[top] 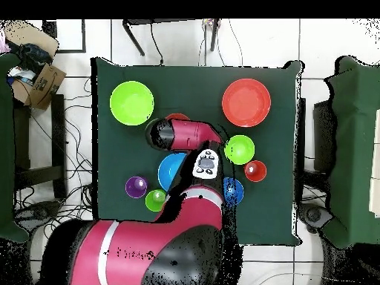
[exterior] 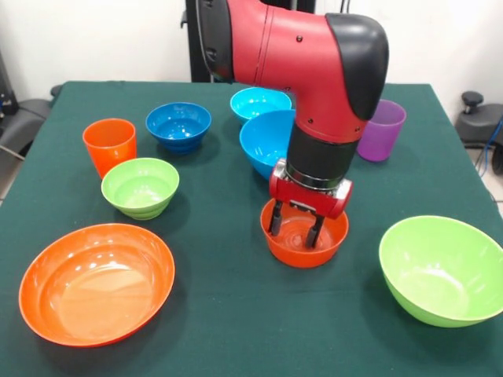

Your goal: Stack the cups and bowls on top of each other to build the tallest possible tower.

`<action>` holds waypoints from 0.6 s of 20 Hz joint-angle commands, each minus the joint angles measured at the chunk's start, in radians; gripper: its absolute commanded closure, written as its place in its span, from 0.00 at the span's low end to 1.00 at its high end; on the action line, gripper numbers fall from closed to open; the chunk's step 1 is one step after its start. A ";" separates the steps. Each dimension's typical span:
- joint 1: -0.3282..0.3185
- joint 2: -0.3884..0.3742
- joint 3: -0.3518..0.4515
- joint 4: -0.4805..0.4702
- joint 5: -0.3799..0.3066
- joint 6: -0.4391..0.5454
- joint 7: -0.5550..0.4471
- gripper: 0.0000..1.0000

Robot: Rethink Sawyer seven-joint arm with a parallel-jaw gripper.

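Green cloth is covering the table [exterior: 228, 314], and the claw [exterior: 296, 228] is reaching down into the small orange bowl [exterior: 304, 233] near the middle, fingers parted and gripping nothing. Closing off-centre risks tipping the bowl or nudging the big blue bowl [exterior: 266, 141] just behind.

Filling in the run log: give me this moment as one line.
phase: reaching | gripper: open, fingers down inside small orange bowl | holding: nothing | tower: not started | other bowls and cups: apart on table
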 commanded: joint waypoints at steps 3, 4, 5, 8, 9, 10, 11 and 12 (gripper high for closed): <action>-0.061 0.141 0.171 -0.084 -0.112 0.010 -0.129 0.00; -0.063 0.141 0.174 -0.086 -0.116 0.012 -0.129 0.00; -0.065 0.141 0.177 -0.085 -0.120 0.013 -0.129 0.00; -0.069 0.140 0.179 -0.089 -0.134 0.026 -0.131 0.00; -0.076 0.140 0.186 -0.087 -0.139 0.023 -0.135 0.00; -0.085 0.139 0.196 -0.083 -0.143 0.027 -0.146 0.00; -0.092 0.136 0.204 -0.079 -0.148 0.034 -0.153 0.00; -0.100 0.131 0.213 -0.072 -0.151 0.040 -0.160 0.00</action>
